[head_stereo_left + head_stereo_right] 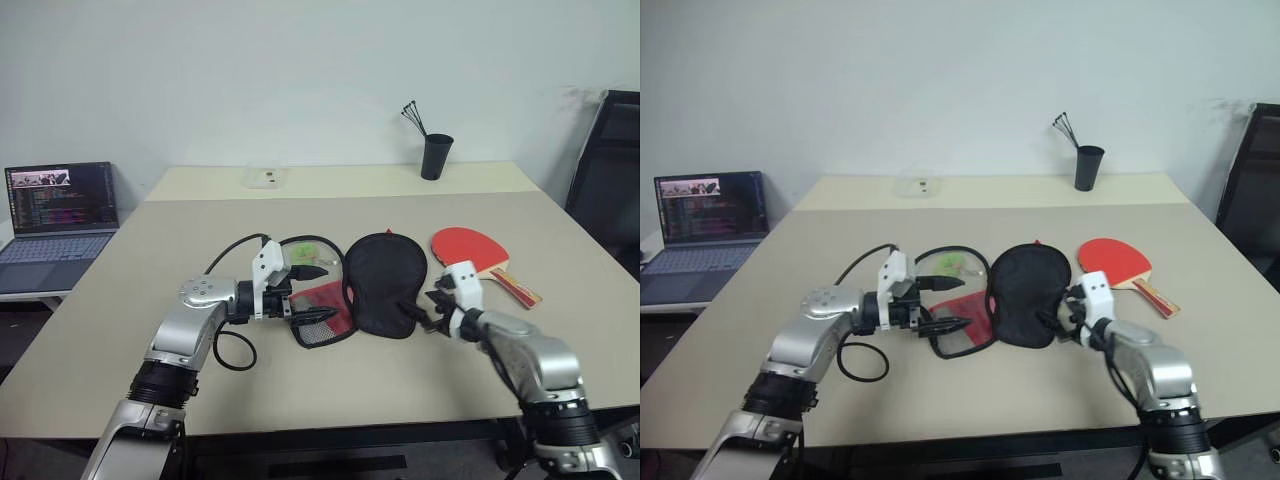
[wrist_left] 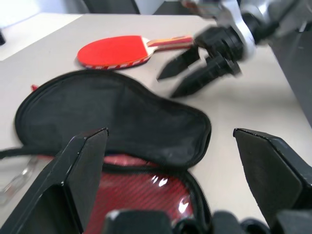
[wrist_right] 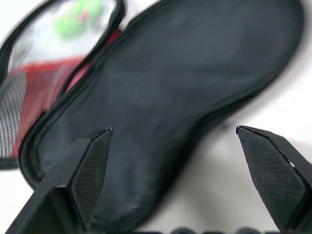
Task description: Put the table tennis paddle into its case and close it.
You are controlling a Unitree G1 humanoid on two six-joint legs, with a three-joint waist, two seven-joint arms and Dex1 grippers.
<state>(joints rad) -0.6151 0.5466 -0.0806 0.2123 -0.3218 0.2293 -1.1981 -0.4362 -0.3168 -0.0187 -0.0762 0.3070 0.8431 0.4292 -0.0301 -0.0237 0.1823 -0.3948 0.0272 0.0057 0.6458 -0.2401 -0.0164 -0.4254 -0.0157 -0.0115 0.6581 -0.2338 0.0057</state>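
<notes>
Left eye view: both spread-fingered grippers, left (image 1: 312,293) and right (image 1: 425,312), flank the unzipped case (image 1: 385,285).

left gripper (image 1: 312,292) – jaws wide, pointing right | right gripper (image 1: 425,308) – jaws wide, angled left, empty

There was one table (image 1: 150,330), with one paddle (image 1: 470,247) on it at the right. One case (image 1: 385,283) lay open in the middle, in two halves: a black one and a red one with mesh. Two claws were there, both spread wide: the left claw (image 1: 315,292) and the right claw (image 1: 425,312). One black cup (image 1: 435,156) stood at the far side. One small clear dish (image 1: 264,178) lay at the back, left of centre. One laptop (image 1: 58,222) sat off to the left, and one black cable (image 1: 232,352) looped near the left claw.
</notes>
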